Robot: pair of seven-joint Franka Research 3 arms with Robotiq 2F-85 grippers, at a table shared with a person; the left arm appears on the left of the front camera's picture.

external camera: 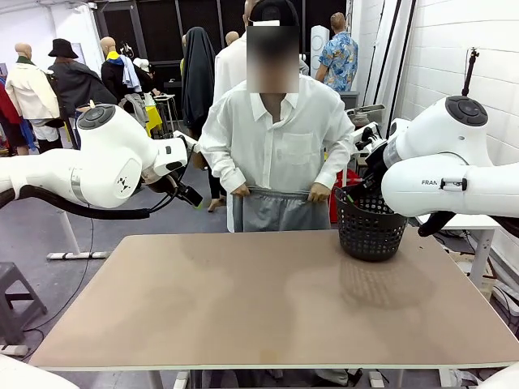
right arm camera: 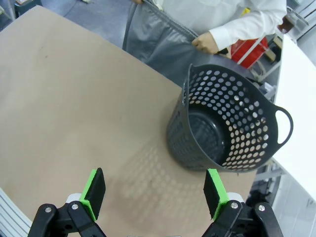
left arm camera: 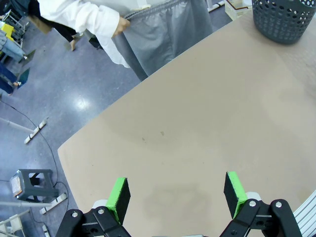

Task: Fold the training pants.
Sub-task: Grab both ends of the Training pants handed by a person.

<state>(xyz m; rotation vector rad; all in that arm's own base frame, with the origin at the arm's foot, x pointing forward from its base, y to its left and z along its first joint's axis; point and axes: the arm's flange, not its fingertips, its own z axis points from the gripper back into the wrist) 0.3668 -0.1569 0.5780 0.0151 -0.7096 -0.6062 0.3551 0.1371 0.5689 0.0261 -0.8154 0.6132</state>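
Front view — a person stands at the far side of the table [external camera: 268,308], holding the training pants [external camera: 280,211] up by the waistband. One hand [external camera: 240,191] grips the band at picture left, the other hand [external camera: 319,194] at picture right. The gathered band runs level between them, at about the person's waist.

Waistband end points up, legs point down, so the long axis is vertical. The grey fabric hangs flat in front of the person's white shirt [external camera: 276,138] and drops behind the table's far edge, which hides the lower legs. The pants are off the tabletop; whether they brush its edge I cannot tell.

A black mesh basket [external camera: 369,231] stands upright on the table near its far right corner, just beside the pants and apart from the nearer hand.

The left arm [external camera: 97,166] comes in from picture left, raised above table level beside the person. The right arm [external camera: 454,162] sits high at picture right, above the basket.

Left wrist view — the left gripper [left arm camera: 176,183] hangs over bare tabletop, green pads [left arm camera: 118,195] spread wide with nothing between them. The pants show at the top, past the table's edge.

Right wrist view — the right gripper [right arm camera: 154,178] is likewise spread wide and holds nothing. It hangs over the table on the near side of the basket, with the pants and one hand beyond.
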